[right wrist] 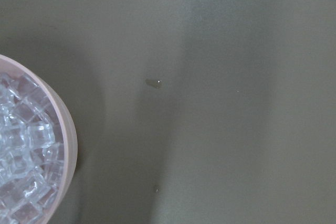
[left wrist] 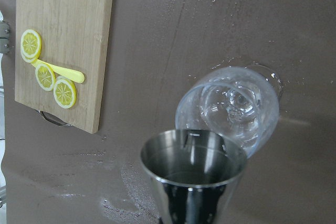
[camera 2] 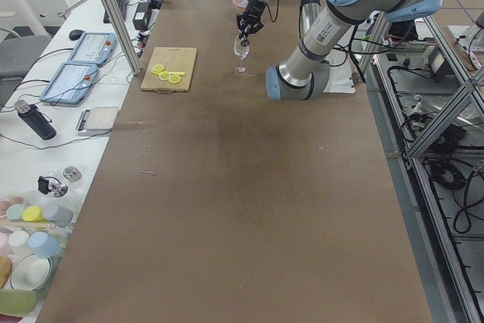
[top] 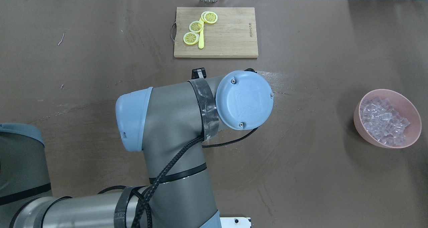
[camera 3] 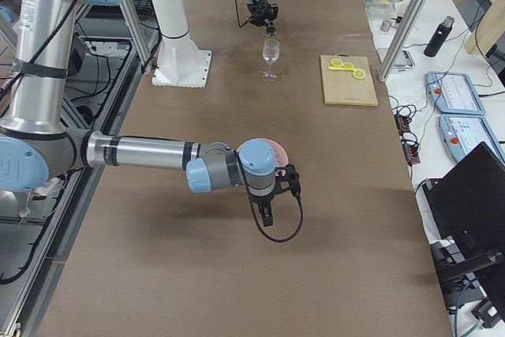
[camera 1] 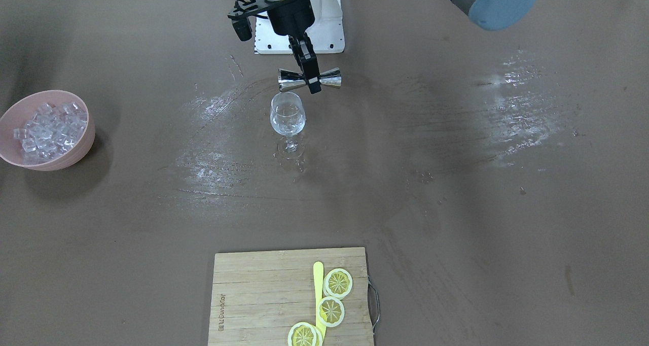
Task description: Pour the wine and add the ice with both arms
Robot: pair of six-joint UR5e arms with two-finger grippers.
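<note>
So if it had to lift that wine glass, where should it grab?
Probably the stem, coming in level from the side: the wine glass stands upright, its stem is slim, its bowl wide and rounded, and the left gripper holds a jigger close above the rim.

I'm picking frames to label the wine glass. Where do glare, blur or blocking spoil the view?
Front-facing view: sharp, but white glare streaks the table on both sides of the glass. Overhead view: the left arm hides the glass entirely. Left wrist view: the steel measuring cup crowds the bottom edge, with the glass visible behind it. Right wrist view: dim, greenish, no glass, only the pink bowl.
</note>
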